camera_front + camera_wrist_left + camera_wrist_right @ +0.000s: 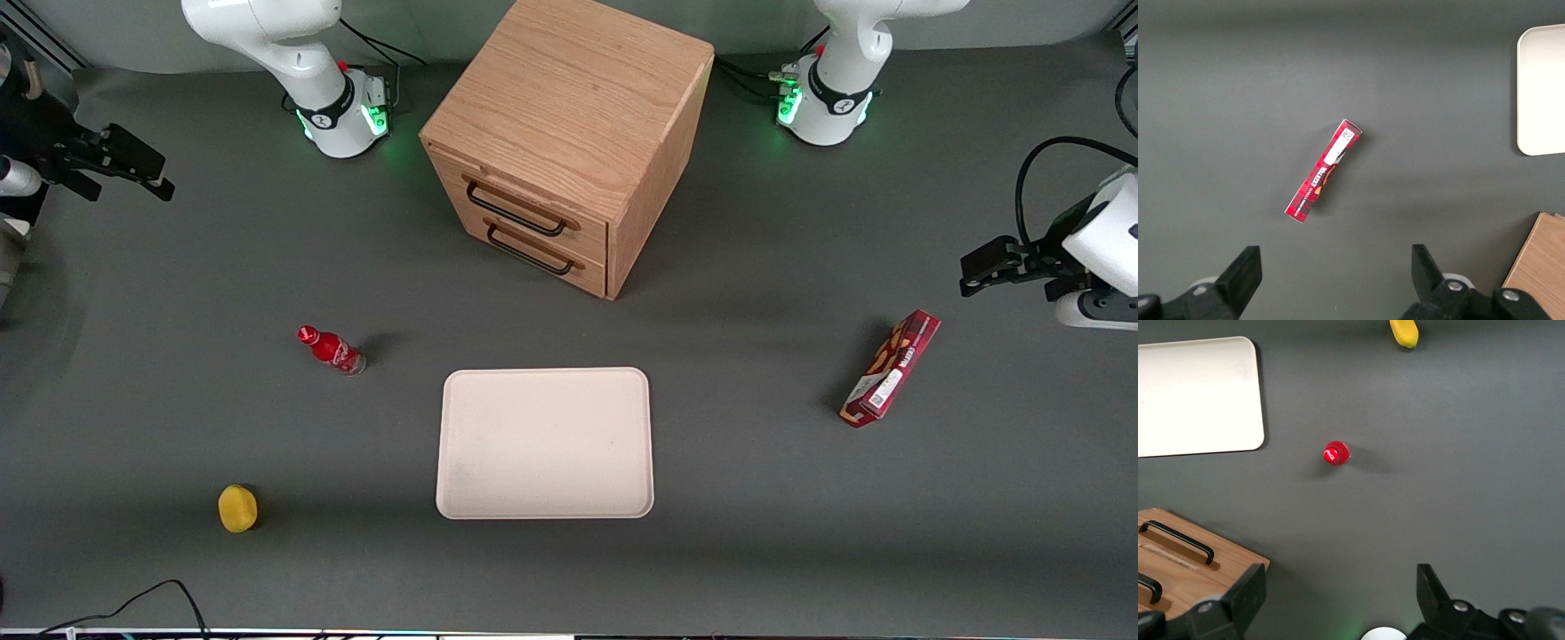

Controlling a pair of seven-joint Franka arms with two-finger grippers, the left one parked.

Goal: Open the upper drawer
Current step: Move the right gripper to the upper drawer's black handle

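Near table edge, jaws (pixel 147 173) open, upper drawer (pixel 520 209) shut

End effector (pixel 133 164) aloft, well apart from upper drawer (pixel 524 212)

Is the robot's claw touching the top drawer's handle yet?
Apart. The front view shows the gripper open above bare table, toward the working arm's end, with a wide gap to the upper drawer.

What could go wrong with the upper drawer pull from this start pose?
1. The upper drawer and lower drawer carry matching black handles close together, so the gripper, open and off at the working arm's end of the table, might hook the wrong one.
2. The cabinet sits angled, so a straight pull may skew or drag it.
3. The red bottle stands upright near a likely approach path and could be tipped.
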